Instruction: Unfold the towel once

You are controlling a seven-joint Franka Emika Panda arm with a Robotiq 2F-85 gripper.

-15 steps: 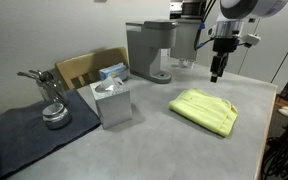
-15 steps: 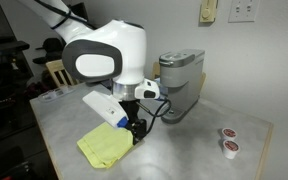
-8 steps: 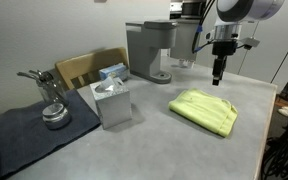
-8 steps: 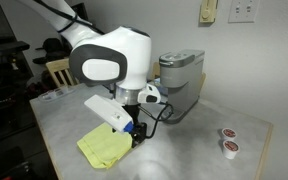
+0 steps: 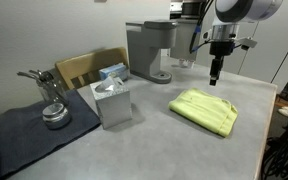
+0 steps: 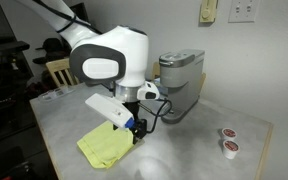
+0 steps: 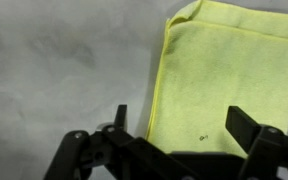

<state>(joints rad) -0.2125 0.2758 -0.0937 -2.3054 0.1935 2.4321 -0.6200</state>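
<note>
- Wrist view is showing the yellow-green folded cloth towel [image 7: 229,70] lying flat on the mottled grey tabletop [image 7: 64,60]. One long straight edge is running down the middle of the picture, and a corner is sitting near the top.
- The black two-fingered hand [image 7: 179,120] is hovering over that edge with its fingers spread wide and nothing between them. In an exterior view the hand [image 5: 215,78] is hanging clear above the far side of the towel [image 5: 204,110].
- The towel is looking thin, soft and light. I am expecting it to droop and trail when lifted rather than keep its shape.
- The tabletop is looking smooth, so the whole towel may be sliding along if it is dragged sideways instead of lifted.
- A corner or edge of the top layer alone is looking like the best place to take hold, since a deep pinch is risking catching the layers below as well.
- Which side is the fold and which is carrying the loose edges I cannot tell from these pictures.
- No brand or label is showing on the towel, only a tiny dark speck near the hand.
- The grey coffee machine [image 5: 151,50] and the grey tissue box [image 5: 112,100] are showing no writing I can read. The two small round pods [image 6: 229,148] are showing lids too small to make out.
</note>
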